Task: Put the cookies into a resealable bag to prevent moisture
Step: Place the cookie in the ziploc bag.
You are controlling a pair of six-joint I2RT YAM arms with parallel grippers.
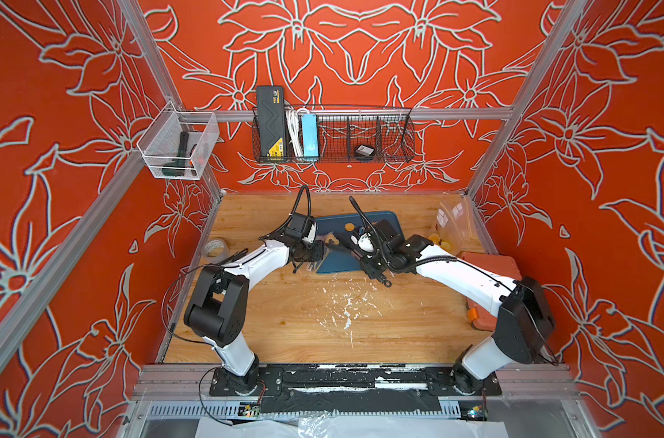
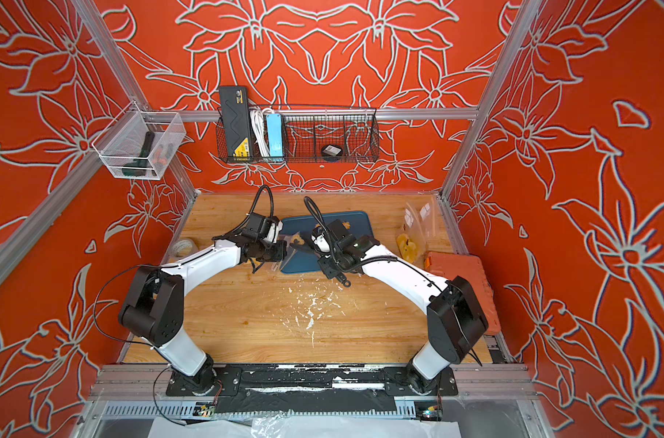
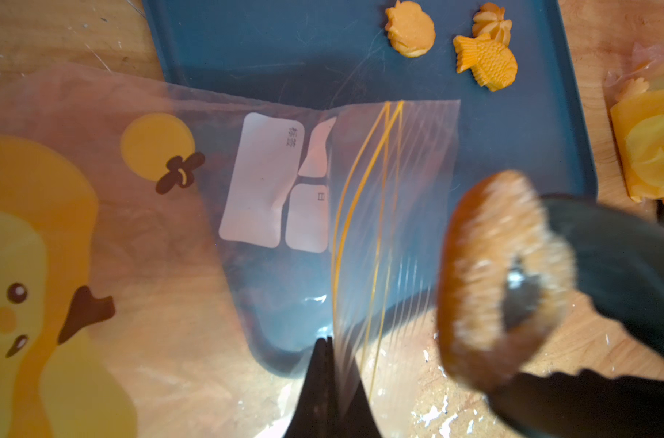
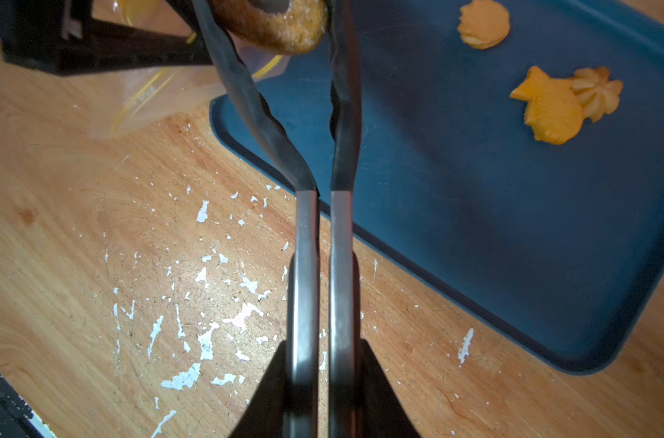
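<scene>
My left gripper point(image 3: 328, 341) is shut on the edge of a clear resealable bag point(image 3: 247, 182) with a yellow duck print and orange zip lines, lying half on the blue tray point(image 3: 285, 49). My right gripper point(image 4: 323, 379) is shut on the handles of metal tongs point(image 4: 304, 246). The tongs' black tips pinch a brown sugared ring-shaped cookie point(image 4: 281, 30), held in the air just beside the bag's mouth point(image 3: 486, 273). Three more cookies lie on the tray: a fish point(image 4: 550, 110), a flower point(image 4: 598, 93) and a round one point(image 4: 484, 24). In both top views the grippers meet over the tray's left part point(image 1: 330, 240).
More clear bags with yellow prints point(image 1: 452, 223) stand at the back right of the wooden table. An orange case point(image 1: 490, 273) lies along the right wall, under the right arm. A tape roll point(image 1: 216, 248) sits by the left wall. White flakes point(image 1: 345, 307) speckle the table's middle.
</scene>
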